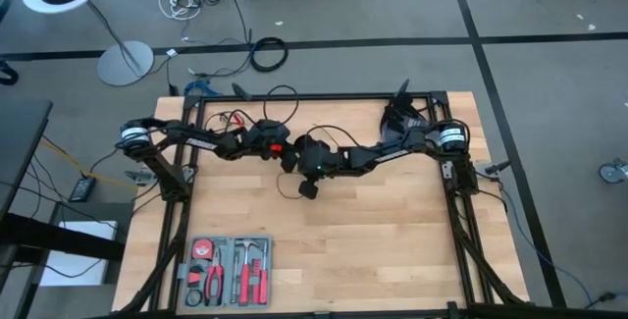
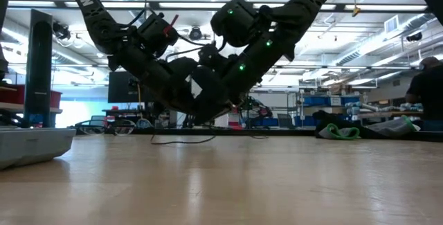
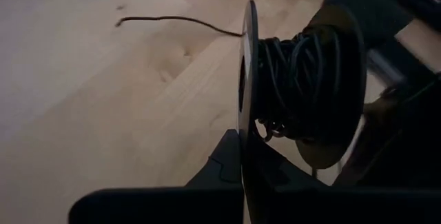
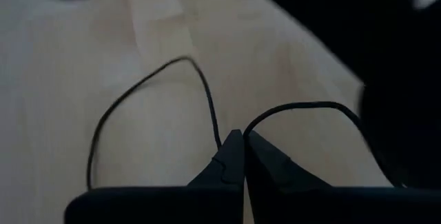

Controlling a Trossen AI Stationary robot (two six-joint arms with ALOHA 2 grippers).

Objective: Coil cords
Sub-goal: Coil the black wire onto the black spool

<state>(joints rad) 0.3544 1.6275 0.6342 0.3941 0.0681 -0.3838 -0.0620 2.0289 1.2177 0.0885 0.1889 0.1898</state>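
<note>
A thin black cord is wound on a small black spool (image 3: 296,79) made of two thin round discs. My left gripper (image 3: 242,156) is shut on the spool, above the table's middle (image 1: 287,154). Slack cord runs from the winding. One loop (image 4: 138,89) lies on the wood, and a loose end (image 3: 172,21) rests on the table farther off. My right gripper (image 4: 238,145) is shut on the cord just beside the left gripper (image 1: 299,167). In the low view both grippers (image 2: 208,107) hang clear of the table top. My left gripper pinches the rim of the spool's nearer disc (image 3: 247,124) between its two fingers. The disc stands edge-on to the fingers. The spool is lifted clear of the table, with its axis about level. My right gripper pinches one strand of the thin cord (image 4: 231,134) at its fingertips, slanting down from above. The cord leaves the fingers on both sides in slack arcs, one (image 4: 303,107) toward the dark spool side, the other down onto the table.
A tray of red-handled tools (image 1: 231,272) lies at the table's near left. A black frame (image 1: 186,201) runs along the table's edges. Red and black clips (image 1: 231,118) lie at the far left. A green object (image 2: 339,131) sits at the far edge.
</note>
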